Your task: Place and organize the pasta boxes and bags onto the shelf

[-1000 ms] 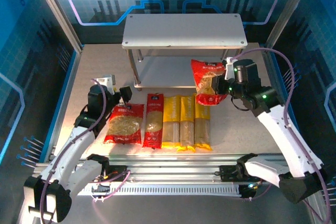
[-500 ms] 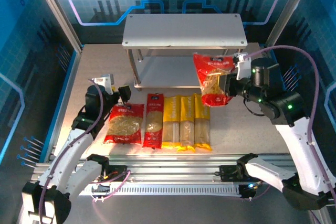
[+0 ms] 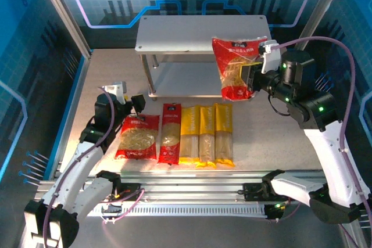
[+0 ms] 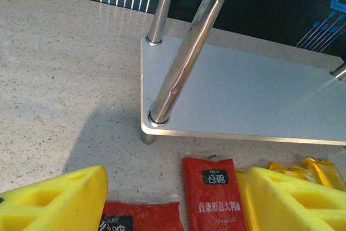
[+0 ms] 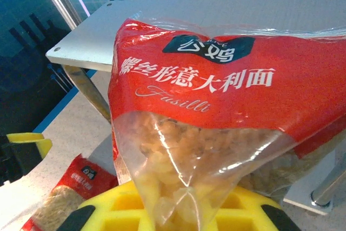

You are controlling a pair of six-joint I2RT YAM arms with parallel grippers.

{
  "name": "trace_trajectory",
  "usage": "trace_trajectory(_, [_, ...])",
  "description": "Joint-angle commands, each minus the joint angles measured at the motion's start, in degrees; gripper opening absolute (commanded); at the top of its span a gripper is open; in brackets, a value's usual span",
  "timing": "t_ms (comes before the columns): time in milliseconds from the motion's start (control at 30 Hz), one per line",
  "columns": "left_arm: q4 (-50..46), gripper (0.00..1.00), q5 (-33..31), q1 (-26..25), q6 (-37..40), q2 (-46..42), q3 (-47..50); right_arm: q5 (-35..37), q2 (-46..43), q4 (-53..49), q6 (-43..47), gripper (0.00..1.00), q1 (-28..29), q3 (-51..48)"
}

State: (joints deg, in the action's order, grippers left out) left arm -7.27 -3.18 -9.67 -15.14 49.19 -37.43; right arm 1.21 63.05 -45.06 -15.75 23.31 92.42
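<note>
Bag [image 3: 235, 68] of fusilli: in the air at the right front edge of the shelf [image 3: 192, 34] top, pinched near its clear end by the right gripper [image 3: 250, 81] | probably best: carry fully over the top, lay flat to one side, then release | right arm: high, elbow bent, reaching left | left gripper [image 3: 131, 104]: jaws spread, empty, low over the table [image 3: 110, 68] near the shelf.

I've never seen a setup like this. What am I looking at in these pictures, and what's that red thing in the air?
These are two robot arms bolted to a table. One picture looks down from above and behind them; the other two come from cameras on the wrists. The right tool is shut on a red fusilli bag, held up near the top board of the two-tier shelf. The left tool is open and empty. Lying flat on the table: another red bag, a narrow red spaghetti pack and three yellow spaghetti packs.
</note>
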Motion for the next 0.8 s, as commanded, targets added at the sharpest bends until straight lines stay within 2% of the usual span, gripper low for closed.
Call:
trace_trajectory(0, [-0.2,0.69,0.7,-0.3,-0.2,0.2,-2.1,2.6,-0.7,13.3,2.3,0.00,0.2,3.3])
trace_trajectory(367, [-0.3,0.69,0.6,-0.3,0.0,1.0,-2.8,8.3,5.5,22.9,5.3,0.00,-2.0,5.9])
trace_trajectory(767, [-0.6,0.69,0.1,-0.3,0.4,2.0,-4.0,2.9,15.7,29.0,1.3,0.00,-11.0,12.7])
